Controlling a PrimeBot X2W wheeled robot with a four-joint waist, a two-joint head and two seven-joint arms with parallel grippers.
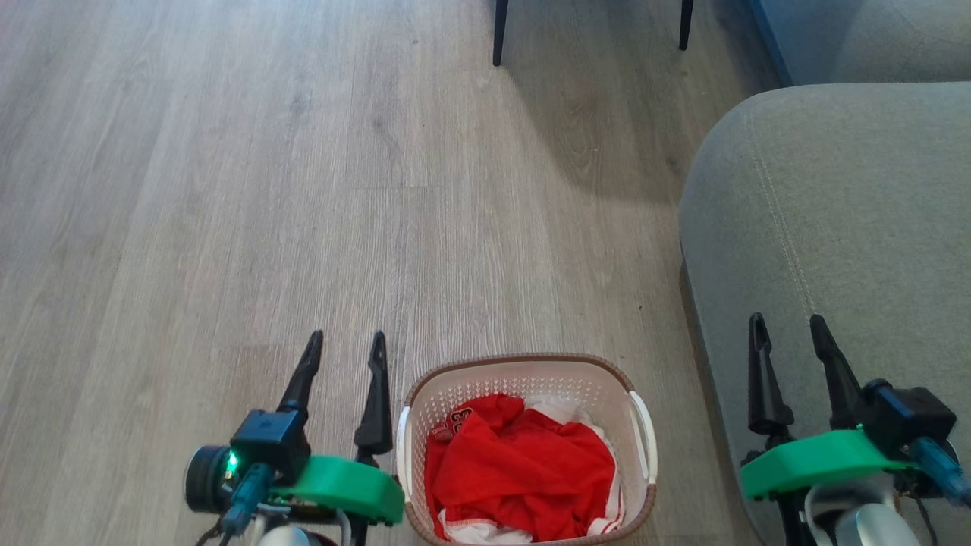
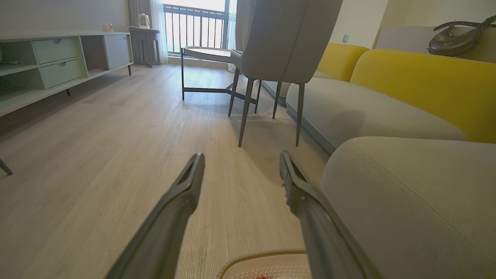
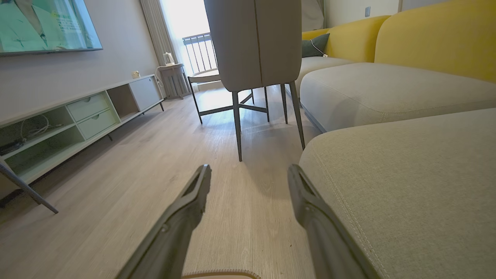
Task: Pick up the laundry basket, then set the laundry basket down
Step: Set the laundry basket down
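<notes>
Left hand [image 1: 346,335] is open and empty, laundry basket [image 1: 523,359] on the floor [image 1: 227,189] just to its right and well left of the equally open right hand [image 1: 786,318], looks light but flexy, so I'd grab the white side handles [image 1: 644,436].

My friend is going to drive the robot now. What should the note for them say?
Left gripper: open, holding nothing, just left of the laundry basket.
Right gripper: open, holding nothing, off to the basket's right, in front of the grey sofa.
Basket: on the wooden floor between the two arms, with red and white clothes inside. Neither gripper touches it.
Done: no grip on the basket shows.
Left: grip the basket, lift it, then set it down.
</notes>
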